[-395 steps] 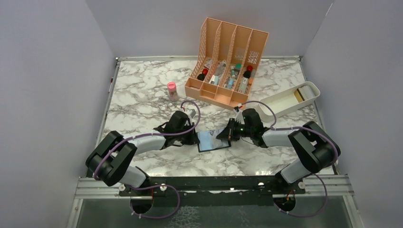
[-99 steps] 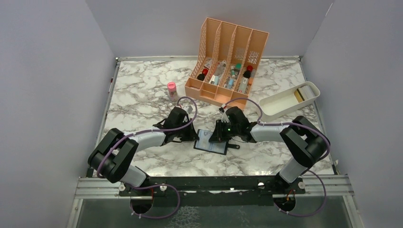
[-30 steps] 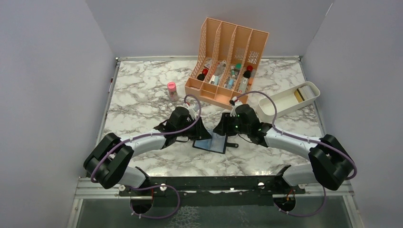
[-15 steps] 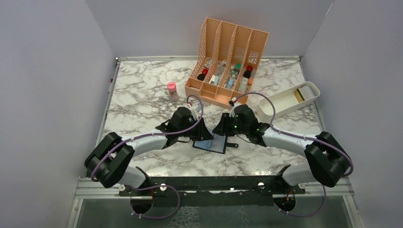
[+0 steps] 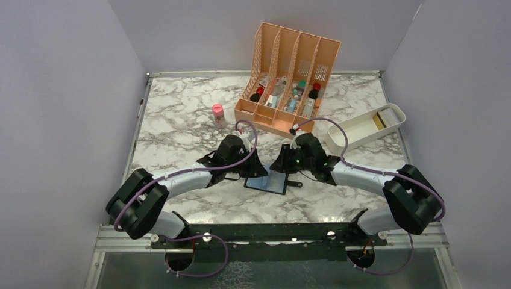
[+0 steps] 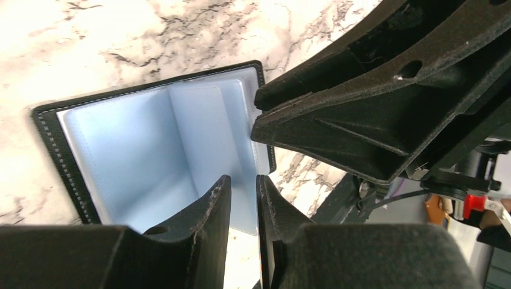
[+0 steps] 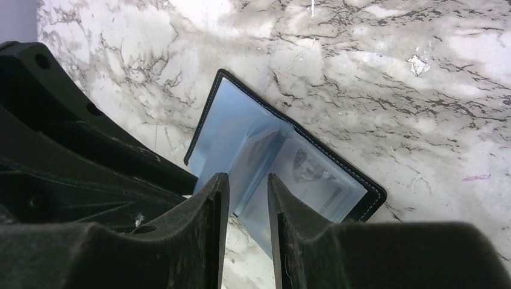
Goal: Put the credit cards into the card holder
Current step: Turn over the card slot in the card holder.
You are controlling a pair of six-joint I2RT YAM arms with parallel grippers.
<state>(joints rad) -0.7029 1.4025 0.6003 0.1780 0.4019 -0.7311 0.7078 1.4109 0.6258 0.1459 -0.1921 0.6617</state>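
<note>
The card holder lies open on the marble between my two grippers, bluish inner faces up. It also shows in the left wrist view and in the right wrist view. One greyish credit card sits behind the clear pocket of its right half. My left gripper hovers over the holder's left far edge, jaws a narrow gap apart, nothing between them. My right gripper hovers over the right far edge, also narrowly open and empty. More cards lie in the white tray.
The white oblong tray stands at the right rear. The orange file organiser with small bottles stands behind the grippers. A pink-capped bottle stands to its left. Walls close in the table on three sides.
Over the last second the grippers have stayed over the holder's far edge and both arms shifted slightly. Earlier, both had lifted and drawn back from the holder.
</note>
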